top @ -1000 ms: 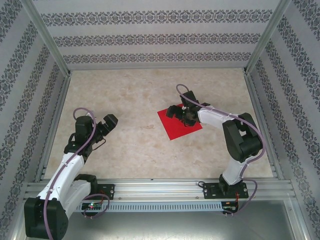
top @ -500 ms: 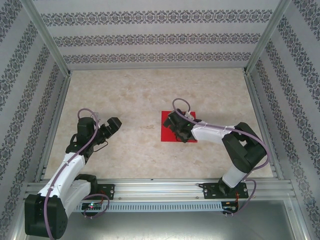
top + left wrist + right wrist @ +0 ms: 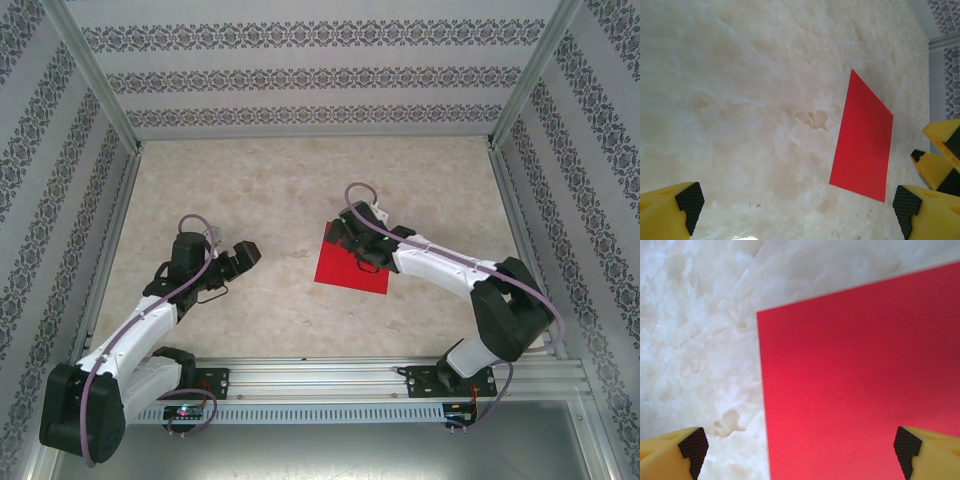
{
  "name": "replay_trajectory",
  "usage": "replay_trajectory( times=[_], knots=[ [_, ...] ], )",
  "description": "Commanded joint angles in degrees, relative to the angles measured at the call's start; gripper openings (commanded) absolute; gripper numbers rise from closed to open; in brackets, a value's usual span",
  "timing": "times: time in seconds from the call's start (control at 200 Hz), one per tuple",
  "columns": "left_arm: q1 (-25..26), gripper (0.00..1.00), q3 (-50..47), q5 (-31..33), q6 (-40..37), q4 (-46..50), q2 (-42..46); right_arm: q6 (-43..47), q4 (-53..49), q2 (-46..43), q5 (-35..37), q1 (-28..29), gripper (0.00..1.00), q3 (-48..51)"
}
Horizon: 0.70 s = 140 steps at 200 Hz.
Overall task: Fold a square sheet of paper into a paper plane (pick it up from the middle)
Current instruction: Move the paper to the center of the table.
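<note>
The square sheet of paper [image 3: 348, 270] is bright red, unfolded, and lies flat on the marble tabletop near the middle. My right gripper [image 3: 347, 243] hangs over the sheet's far part, open. In the right wrist view the sheet [image 3: 855, 385] lies under my right gripper [image 3: 799, 452], its left edge running between the wide-apart pads [image 3: 692, 446]. My left gripper [image 3: 245, 253] is open above bare table, left of the sheet. In the left wrist view the sheet [image 3: 862, 145] lies ahead to the right of my left gripper [image 3: 797, 210], beside the right gripper's yellow fingers [image 3: 940, 150].
Patterned walls [image 3: 320, 80] and an aluminium frame [image 3: 110, 230] enclose the table on three sides. The mounting rail [image 3: 320, 375] runs along the near edge. Bare marble [image 3: 280, 180] surrounds the sheet.
The red sheet has turned and slid a little toward the left and near side. The right gripper shifted over it and stayed open. The left arm reached rightward toward the sheet.
</note>
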<state>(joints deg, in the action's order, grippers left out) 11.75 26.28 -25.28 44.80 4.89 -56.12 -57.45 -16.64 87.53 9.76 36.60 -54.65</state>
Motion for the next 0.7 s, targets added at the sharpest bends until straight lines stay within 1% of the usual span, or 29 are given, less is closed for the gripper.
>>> replay_trajectory(
  times=[0.0, 0.135, 0.24, 0.3, 0.465, 0.639, 0.694],
  knots=[
    [2.4, 1.0, 2.2, 1.3, -1.6, -2.2, -1.5, 10.2, -4.7, -0.7, -3.1, -2.7, 0.98, 2.1],
    [5.1, 1.0, 3.6, 2.4, -1.6, -2.4, -3.9, 14.1, -4.0, 0.6, -6.1, -3.5, 0.98, 2.7],
    [7.0, 1.0, 5.1, 3.5, -2.0, -1.8, -5.3, 15.9, -3.4, 3.4, -9.6, -3.3, 0.98, 2.2],
    [7.8, 1.0, 5.8, 3.9, -2.0, -1.4, -5.9, 16.5, -4.0, 5.2, -9.9, -3.0, 0.97, 1.4],
    [8.4, 1.0, 7.2, 5.3, -2.9, 0.9, -6.3, 20.9, -7.7, 10.2, -9.0, -1.3, 0.97, -1.6],
    [8.4, 1.0, 6.6, 8.2, -3.7, 3.3, -3.9, 26.9, -7.7, 14.7, -13.5, 0.7, 0.96, -3.5],
    [8.4, 1.0, 6.3, 9.1, -3.8, 3.7, -3.3, 28.7, -8.2, 15.7, -13.7, 1.3, 0.95, -4.4]
  ],
)
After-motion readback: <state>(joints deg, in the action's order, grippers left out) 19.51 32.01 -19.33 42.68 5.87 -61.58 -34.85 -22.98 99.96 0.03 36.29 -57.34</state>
